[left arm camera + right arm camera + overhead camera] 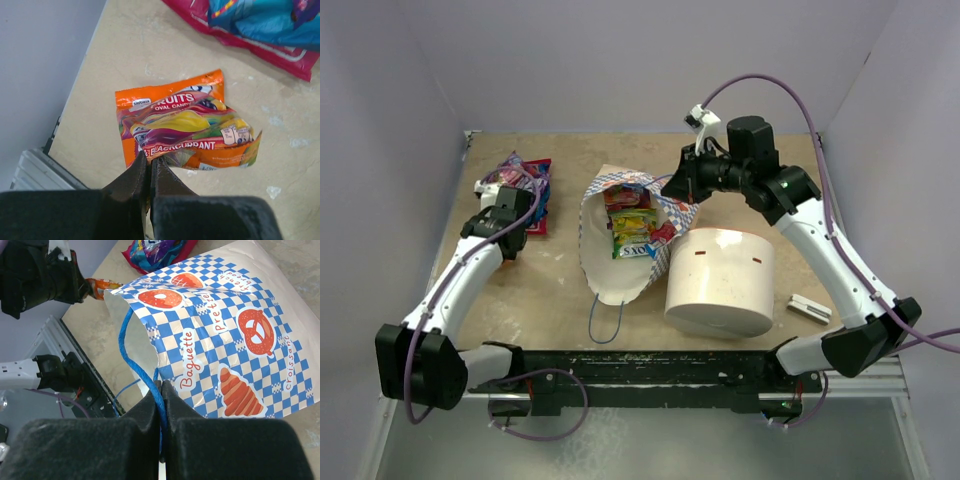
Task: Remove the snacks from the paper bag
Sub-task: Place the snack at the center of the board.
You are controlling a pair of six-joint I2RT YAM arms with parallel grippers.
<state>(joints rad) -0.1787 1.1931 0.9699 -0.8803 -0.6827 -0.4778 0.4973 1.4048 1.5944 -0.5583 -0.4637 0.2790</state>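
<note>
Noted left tool (149, 167) pinched together on the edge of an orange packet (185, 125), near the pile (528, 180) of snacks at the worktop's (540, 300) far left. Found right tool (161, 390) clamped on the blue cord (131, 350) of the bag (610, 270), mid-worktop, mouth open, more packets (632, 225) inside.

Open surface (535, 300) lay at lower left of the overhead frame, below the left claw (149, 159) and its gripped orange packet (185, 125). A white cylinder (720, 280) hemmed the paper bag (620, 270)'s right side; the right claw (161, 386), clamped on the blue cord (131, 355), crowded the bag's upper right corner.
</note>
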